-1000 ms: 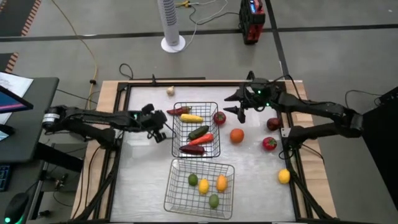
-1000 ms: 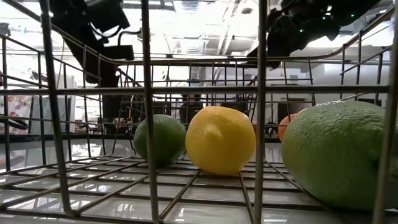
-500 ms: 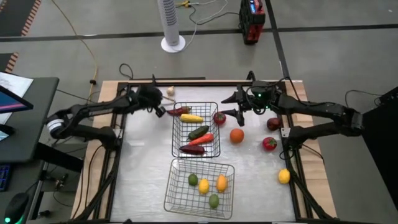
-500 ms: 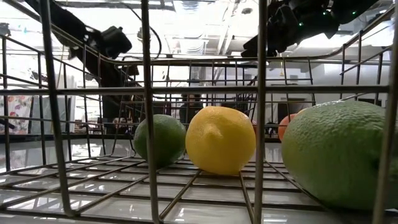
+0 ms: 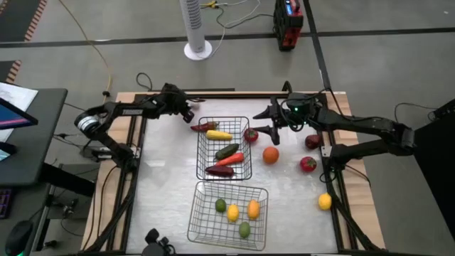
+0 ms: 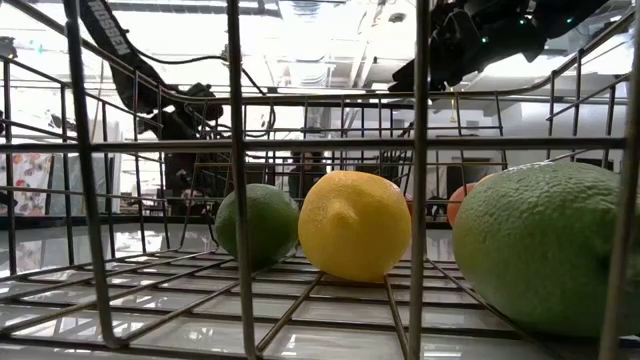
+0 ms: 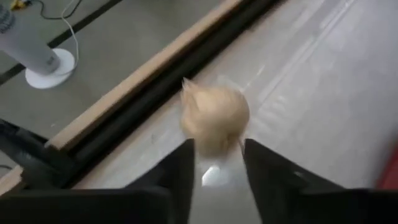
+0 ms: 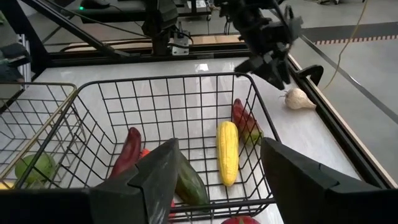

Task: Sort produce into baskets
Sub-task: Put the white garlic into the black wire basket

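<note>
**A:** Where is the left gripper (image 5: 188,114) and what is it doing?

**B:** It hangs at the far edge of the table (image 5: 163,199), its fingers parted, nothing between them. In the left wrist view the white garlic (image 7: 214,117) lies on the table just beyond the two fingertips (image 7: 183,158), centred on the gap. I cannot tell whether they touch it.

**A:** And the right gripper (image 5: 272,119)?

**B:** Spread wide and empty, held above the table just to the right of the far basket (image 5: 225,148). Its wrist view looks across that basket to the left gripper (image 8: 264,53) and the garlic (image 8: 299,98) beyond it.

**A:** What sits in the far basket?

**B:** A yellow corn cob (image 5: 218,134), a green cucumber (image 5: 227,151), an orange carrot (image 5: 231,160) and a dark red chilli (image 5: 220,171). Another dark red piece (image 5: 204,126) lies across its far left corner.

**A:** And the near basket (image 5: 227,217)?

**B:** A green lime (image 5: 220,205), a lemon (image 5: 232,212), an orange fruit (image 5: 253,209) and a second green fruit (image 5: 244,230).

**A:** What is loose on the table?

**B:** A red fruit (image 5: 251,134) just beside the far basket's right wall, an orange (image 5: 270,155) near it, a dark red fruit (image 5: 312,141), a red apple (image 5: 307,164), and a yellow fruit (image 5: 325,202) well apart towards the near right.
</note>
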Tool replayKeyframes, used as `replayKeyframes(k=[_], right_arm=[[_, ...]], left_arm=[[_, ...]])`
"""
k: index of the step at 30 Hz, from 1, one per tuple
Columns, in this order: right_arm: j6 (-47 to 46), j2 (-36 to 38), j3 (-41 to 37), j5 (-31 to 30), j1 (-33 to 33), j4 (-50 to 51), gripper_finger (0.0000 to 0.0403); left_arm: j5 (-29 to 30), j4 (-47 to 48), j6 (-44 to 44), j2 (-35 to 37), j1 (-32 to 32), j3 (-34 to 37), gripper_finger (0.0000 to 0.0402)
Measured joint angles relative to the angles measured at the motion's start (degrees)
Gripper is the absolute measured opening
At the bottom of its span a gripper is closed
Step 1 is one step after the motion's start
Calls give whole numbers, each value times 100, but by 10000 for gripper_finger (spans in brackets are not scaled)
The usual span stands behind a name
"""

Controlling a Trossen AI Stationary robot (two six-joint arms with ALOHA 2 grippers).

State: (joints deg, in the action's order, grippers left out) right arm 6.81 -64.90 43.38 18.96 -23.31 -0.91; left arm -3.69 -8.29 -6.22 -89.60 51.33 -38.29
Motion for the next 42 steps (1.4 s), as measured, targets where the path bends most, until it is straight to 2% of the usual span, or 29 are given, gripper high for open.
replayKeyframes(k=[5, 8, 11, 14, 26, 37, 42], right_arm=[[116, 0, 0, 9, -33, -81, 255], [116, 0, 0, 15, -48, -78, 255], [149, 0, 0, 17, -46, -78, 255], [222, 0, 0, 22, -44, -105, 255], [234, 0, 0, 22, -45, -125, 255], [224, 0, 0, 22, -46, -127, 255], [221, 0, 0, 22, -46, -100, 255]], left_arm=[[-50, -224, 237, -152, -33, -87, 221], [49, -339, 236, -159, -65, -87, 262], [222, -610, 189, -236, -123, -87, 286], [372, -862, 112, -376, -218, -93, 294], [442, -922, 26, -1179, -247, -473, 269], [455, -797, -16, -1162, -232, -478, 157], [396, -344, -83, -719, -210, -469, 142]])
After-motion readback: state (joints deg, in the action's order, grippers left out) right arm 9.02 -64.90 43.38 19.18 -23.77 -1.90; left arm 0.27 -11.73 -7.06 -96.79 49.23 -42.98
